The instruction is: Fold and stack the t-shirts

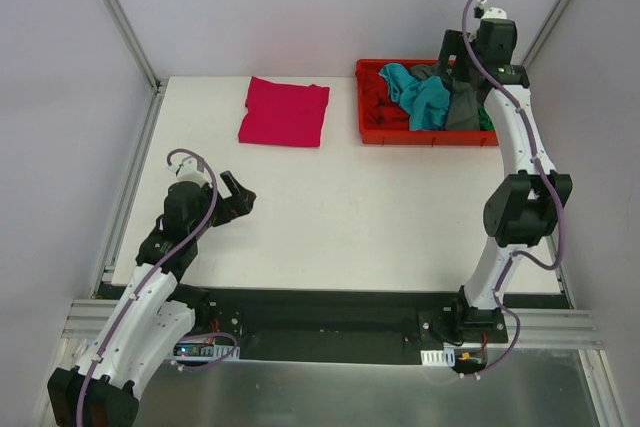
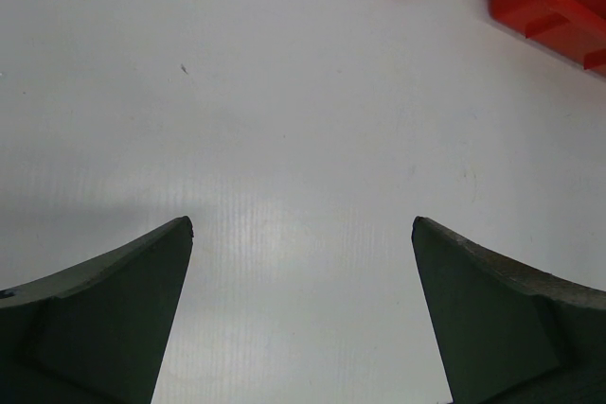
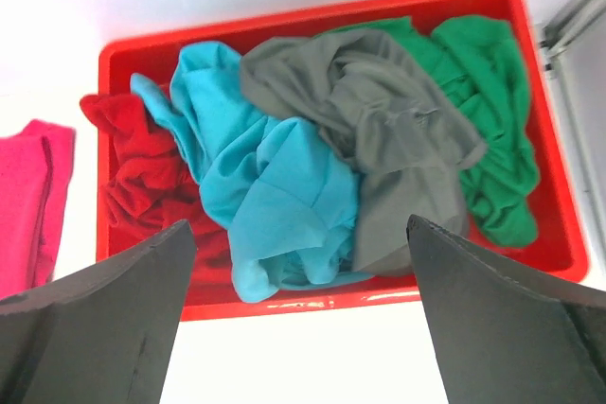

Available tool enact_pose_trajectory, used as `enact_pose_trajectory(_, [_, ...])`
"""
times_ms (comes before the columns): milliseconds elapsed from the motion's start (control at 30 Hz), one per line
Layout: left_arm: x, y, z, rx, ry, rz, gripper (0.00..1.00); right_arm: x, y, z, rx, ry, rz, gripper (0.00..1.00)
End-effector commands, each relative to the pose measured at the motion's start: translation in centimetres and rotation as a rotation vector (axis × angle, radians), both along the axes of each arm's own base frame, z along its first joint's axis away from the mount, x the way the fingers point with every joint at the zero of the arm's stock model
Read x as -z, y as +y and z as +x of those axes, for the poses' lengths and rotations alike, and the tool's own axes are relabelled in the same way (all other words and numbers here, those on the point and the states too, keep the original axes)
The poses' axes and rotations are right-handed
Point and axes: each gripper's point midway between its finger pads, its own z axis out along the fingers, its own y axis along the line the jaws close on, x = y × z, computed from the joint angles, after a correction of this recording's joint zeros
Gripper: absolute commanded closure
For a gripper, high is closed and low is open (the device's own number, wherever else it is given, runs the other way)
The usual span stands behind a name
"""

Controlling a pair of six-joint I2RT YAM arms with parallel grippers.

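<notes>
One magenta shirt [image 1: 285, 113] folded at desk [image 1: 350, 227] far edge. Crumpled in tray [image 1: 372, 132], far-right corner: teal shirt [image 3: 265, 196], grey shirt [image 3: 379, 130], green shirt [image 3: 492, 92], red shirt [image 3: 142, 177]; four to fold. Agape, empty: left pincer [image 2: 303, 224], right pincer [image 3: 298, 229].

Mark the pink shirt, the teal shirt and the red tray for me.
pink shirt [image 1: 285, 112], top external view, middle of the folded cloth
teal shirt [image 3: 275, 205], right wrist view, middle of the bunched fabric
red tray [image 3: 369, 292], right wrist view, bare near wall
</notes>
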Motion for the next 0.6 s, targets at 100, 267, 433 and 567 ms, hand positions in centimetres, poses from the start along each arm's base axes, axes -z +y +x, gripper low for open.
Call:
enact_pose_trajectory(100, [-1.3, -0.3, 0.5, 0.006, -0.056, -0.018, 0.01, 9.5, 1.6, 1.9, -0.042, 0.235, 0.005, 0.04])
enact_pose_trajectory(267, [-1.2, -0.2, 0.6, -0.001, -0.051, -0.013, 0.01, 12.9, 3.9, 4.0, -0.141, 0.283, 0.01, 0.03])
enact_pose_trajectory(433, [-0.9, -0.5, 0.7, 0.007, -0.026, -0.022, 0.01, 11.6, 4.3, 5.7, -0.155, 0.23, -0.042, 0.37])
enact_pose_trajectory(567, [-0.7, -0.7, 0.7, 0.014, -0.019, -0.026, 0.01, 8.0, 3.7, 5.7, -0.114, 0.148, -0.07, 0.28])
